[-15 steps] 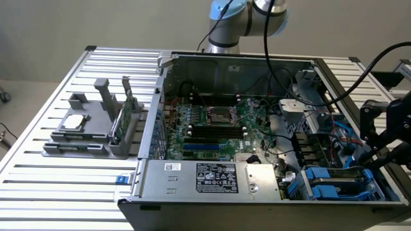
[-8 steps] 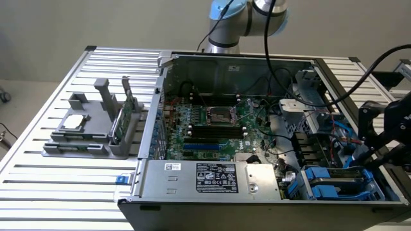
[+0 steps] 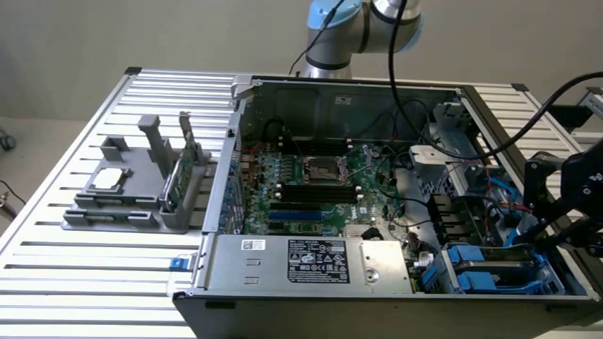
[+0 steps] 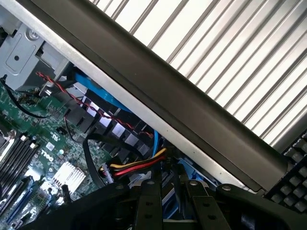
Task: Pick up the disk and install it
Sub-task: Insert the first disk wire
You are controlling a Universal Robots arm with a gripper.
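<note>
Exterior view's right, arm (image 3: 565,191) at open computer case (image 3: 311,248), fingers (image 4: 149,201) clamped on blue-edged disk (image 4: 169,203)

The gripper (image 3: 551,229) — black, built of jointed links — hangs tilted at the exterior view's right, its tip end lowest and the wrist mount (image 3: 589,173) just above and behind it. Far beyond the gripper, the arm's silver, blue-capped joints (image 3: 363,28) stand upright. A black cable (image 3: 527,116) arcs down to the wrist above the gripper. In the wrist view the gripper's black links (image 4: 172,206) reach away from the camera.
</note>
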